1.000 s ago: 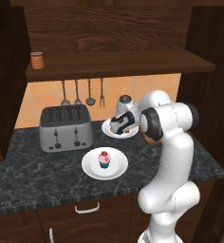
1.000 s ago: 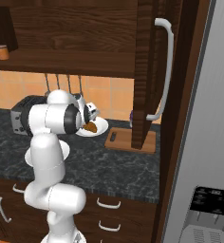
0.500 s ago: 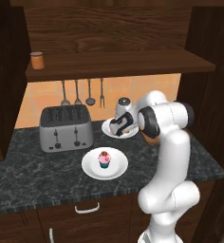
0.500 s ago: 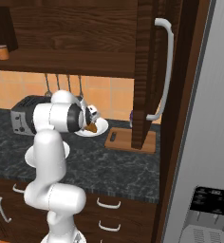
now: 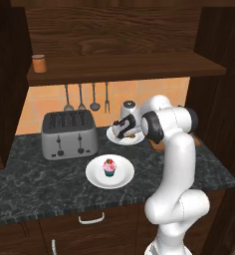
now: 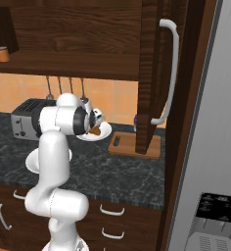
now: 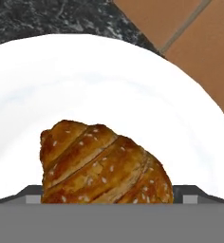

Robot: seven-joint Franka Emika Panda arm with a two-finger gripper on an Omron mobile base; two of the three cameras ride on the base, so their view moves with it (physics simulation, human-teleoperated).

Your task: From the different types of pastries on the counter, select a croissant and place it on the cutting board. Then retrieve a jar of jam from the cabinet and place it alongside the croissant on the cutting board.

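Note:
The golden-brown croissant (image 7: 104, 166) lies on a round white plate (image 7: 109, 80) at the back of the dark counter (image 5: 35, 184). My gripper (image 7: 111, 195) hangs low over that plate (image 5: 137, 139), open, with one fingertip (image 7: 31, 191) on each side of the croissant and apart from it. From the right the gripper (image 6: 93, 127) covers most of the croissant (image 6: 95, 131). The pink-frosted cupcake (image 5: 109, 167) sits on a nearer plate (image 5: 95, 175). The cutting board (image 6: 132, 145) lies right of the croissant's plate. The jar of jam (image 5: 39, 63) stands at the left end of the cabinet shelf (image 5: 124, 67).
A silver toaster (image 5: 69, 133) stands left of the plates, with utensils (image 5: 81, 97) hanging on the orange wall behind. The open cabinet door (image 6: 149, 73) with its white handle (image 6: 170, 73) hangs over the board.
The hand has sunk a little lower over the croissant's plate. The jaws stay wide, and nothing else has moved.

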